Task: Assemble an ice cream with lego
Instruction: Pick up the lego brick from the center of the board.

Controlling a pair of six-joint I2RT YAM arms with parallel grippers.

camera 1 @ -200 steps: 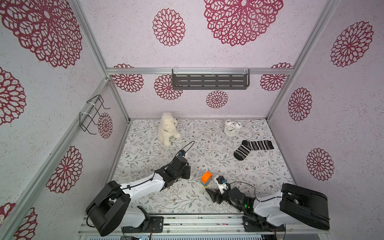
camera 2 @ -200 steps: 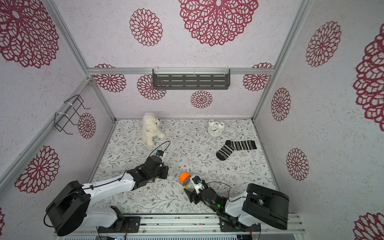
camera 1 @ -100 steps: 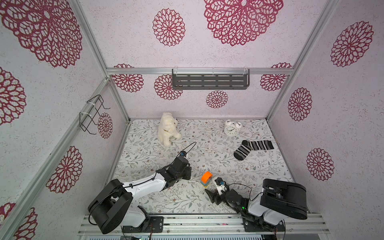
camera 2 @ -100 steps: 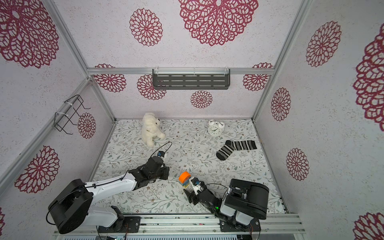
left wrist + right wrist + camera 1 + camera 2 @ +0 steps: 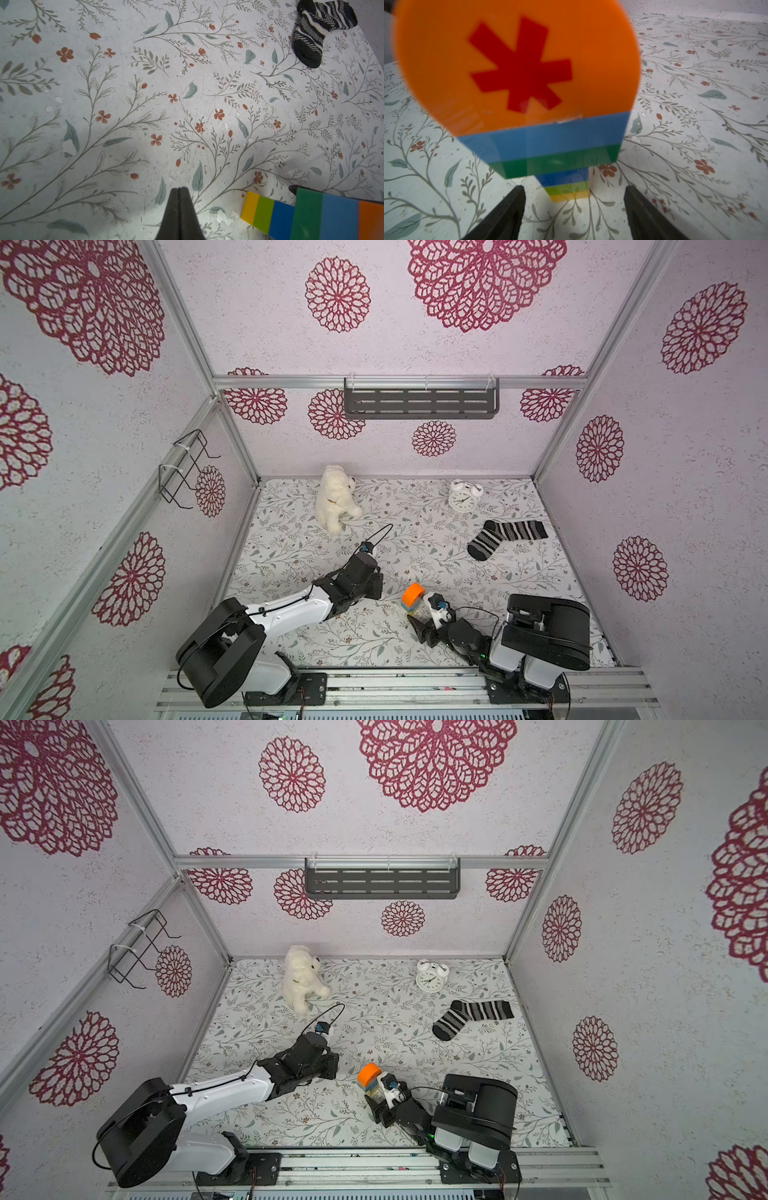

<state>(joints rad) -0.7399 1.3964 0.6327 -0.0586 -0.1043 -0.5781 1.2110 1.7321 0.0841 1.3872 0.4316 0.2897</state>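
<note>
The ice cream point(image 5: 542, 133) stands assembled just ahead of the parted jaws of the right gripper point(image 5: 575, 190), touching neither. The left gripper point(image 5: 179, 189) is clenched empty, off to one side of it.

The floral table cover point(image 5: 419, 549) lies open mid-table; a standing stack of coloured plastic bricks point(image 5: 412, 596) blocks the front, a white plush bear point(image 5: 336, 497), white alarm clock point(image 5: 462, 498) and striped sock point(image 5: 505, 536) the back.

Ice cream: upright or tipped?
Upright: the ice cream stands on its yellow brick on the table, orange dome on top; right gripper open, not touching.
</note>
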